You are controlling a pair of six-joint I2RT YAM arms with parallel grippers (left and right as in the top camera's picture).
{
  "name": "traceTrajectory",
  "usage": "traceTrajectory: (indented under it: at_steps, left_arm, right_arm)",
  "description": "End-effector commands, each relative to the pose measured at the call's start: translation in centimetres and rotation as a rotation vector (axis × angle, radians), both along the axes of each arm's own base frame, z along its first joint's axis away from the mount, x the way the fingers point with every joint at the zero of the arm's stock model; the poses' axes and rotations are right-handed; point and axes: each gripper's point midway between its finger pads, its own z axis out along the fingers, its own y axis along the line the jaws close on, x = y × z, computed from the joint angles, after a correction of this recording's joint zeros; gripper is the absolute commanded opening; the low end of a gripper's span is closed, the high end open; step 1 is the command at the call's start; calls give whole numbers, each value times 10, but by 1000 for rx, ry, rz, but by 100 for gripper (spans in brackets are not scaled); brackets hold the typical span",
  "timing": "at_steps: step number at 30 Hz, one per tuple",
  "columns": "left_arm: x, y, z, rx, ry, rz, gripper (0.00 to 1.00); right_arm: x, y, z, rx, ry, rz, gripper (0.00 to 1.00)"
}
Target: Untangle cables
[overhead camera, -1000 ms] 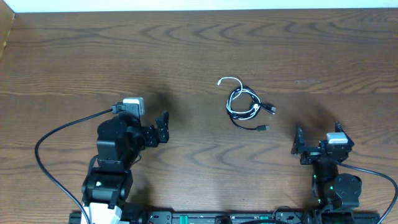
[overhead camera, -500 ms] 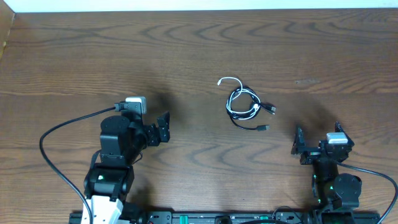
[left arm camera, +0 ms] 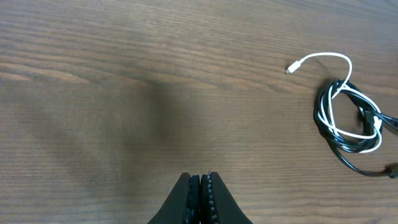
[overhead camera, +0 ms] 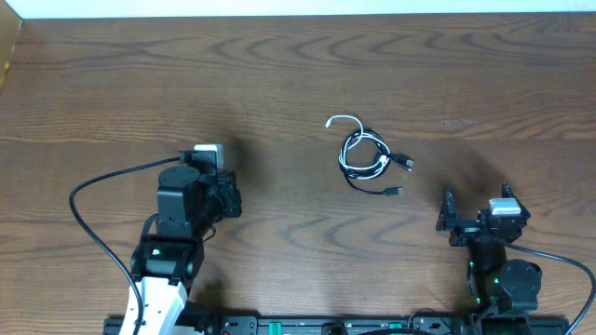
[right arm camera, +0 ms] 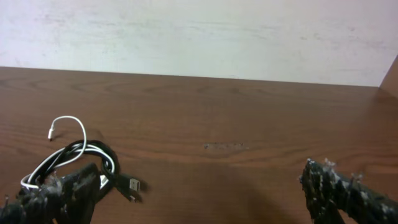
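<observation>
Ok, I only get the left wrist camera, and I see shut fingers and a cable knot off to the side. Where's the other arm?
Observer: The right gripper is beyond the cables from your side. It is open, empty and not touching them.
Operator: My picture cuts the black cords off. Do they end?
Observer: Yes. From overhead, an upper plug sits right beside the loops, and a lower plug ends a loose tail.
Operator: What's past the table?
Observer: A pale wall, which shows best in the right wrist view.
</observation>
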Motion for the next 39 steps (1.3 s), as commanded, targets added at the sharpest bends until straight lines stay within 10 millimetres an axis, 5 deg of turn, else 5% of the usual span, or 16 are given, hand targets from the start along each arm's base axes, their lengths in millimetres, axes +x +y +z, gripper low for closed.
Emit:
traceTrajectory:
  at_steps: [1,15,39]
  left_arm:
    - [4,1,7,2,-12,5,8]
    - [5,1,3,-3,4,9,8]
    - [10,1,-48,-26,187,52,17]
  right_arm:
    - [0,2,-1,6,1,7,99]
    - [0,2,-1,6,1,7,99]
    - [0,2,-1,6,1,7,99]
